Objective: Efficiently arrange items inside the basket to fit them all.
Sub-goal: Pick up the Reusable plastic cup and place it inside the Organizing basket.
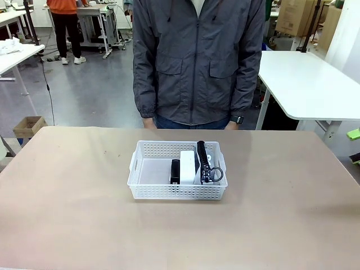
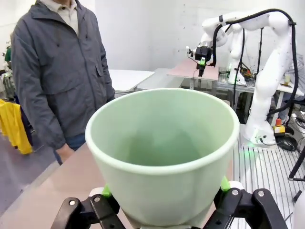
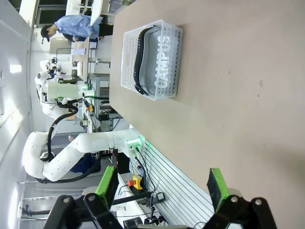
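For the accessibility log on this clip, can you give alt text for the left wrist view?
A pale green plastic cup sits upright between the left gripper's green-padded fingers, mouth open and empty. A person in a grey jacket stands behind at the brown table's edge, and a white robot arm is farther off.

The pale green cup (image 2: 164,152) looks like smooth, faintly glossy plastic, the white basket (image 1: 177,170) is perforated plastic holding a white box, a small black item and a black braided strap-like thing with a ring, and the table (image 1: 67,197) has a matt tan surface.
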